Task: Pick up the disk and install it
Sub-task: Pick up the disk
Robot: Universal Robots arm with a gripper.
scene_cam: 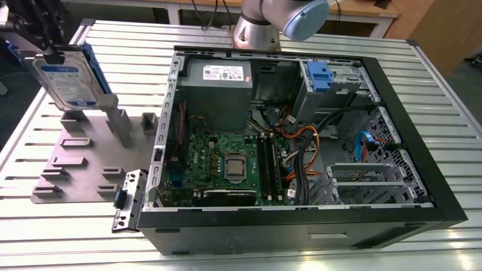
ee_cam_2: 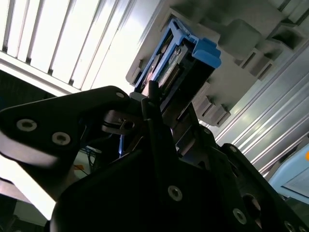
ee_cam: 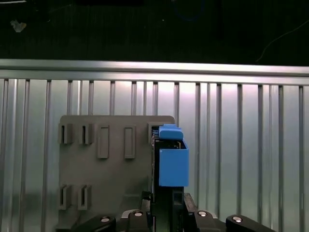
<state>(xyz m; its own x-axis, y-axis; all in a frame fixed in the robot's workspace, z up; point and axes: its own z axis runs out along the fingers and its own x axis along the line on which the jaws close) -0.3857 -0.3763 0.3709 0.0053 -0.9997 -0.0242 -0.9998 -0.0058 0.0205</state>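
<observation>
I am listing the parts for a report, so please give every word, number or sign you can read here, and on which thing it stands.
No text can be quoted.
The disk, white-and-blue label: printed, but too small to read.
Power-supply box, white sticker: printed, too small to read.
Motherboard: any markings are too small to read.

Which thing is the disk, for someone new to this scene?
Start at the open computer case, then go to the grey fixture plate on the exterior view's left. Above it, in the claw, stands the disk: silver-grey, blue-framed, white-and-blue labelled, unlike the plate's plain grey posts.
</observation>
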